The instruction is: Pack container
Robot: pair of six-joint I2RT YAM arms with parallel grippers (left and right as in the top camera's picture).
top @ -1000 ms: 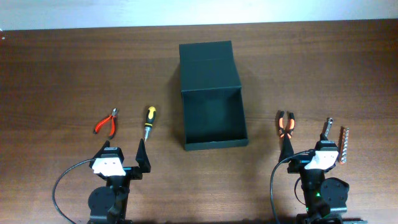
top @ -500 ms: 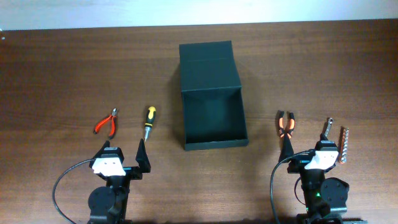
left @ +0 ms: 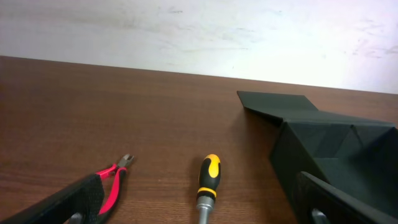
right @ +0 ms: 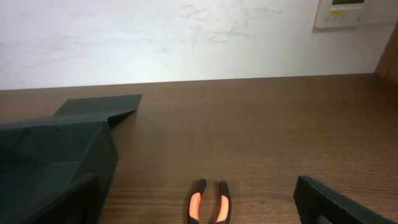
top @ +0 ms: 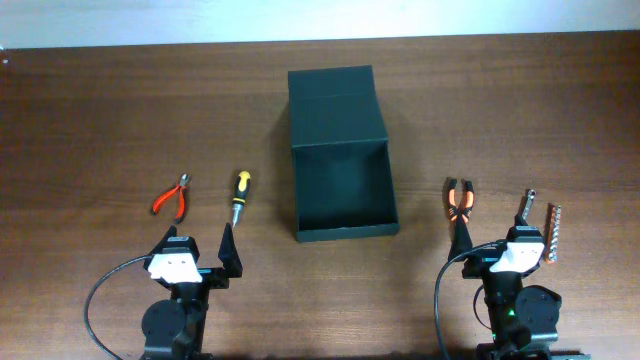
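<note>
While the container lies open on the table, left pincer and right pincer both gape apart, empty. Cutters and screwdriver lie left, pliers right.

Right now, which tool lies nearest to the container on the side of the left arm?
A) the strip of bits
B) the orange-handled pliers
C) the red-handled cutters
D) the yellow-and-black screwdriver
D: the yellow-and-black screwdriver lies between the red-handled cutters and the container, while the orange-handled pliers lie on the container's other side.
</note>
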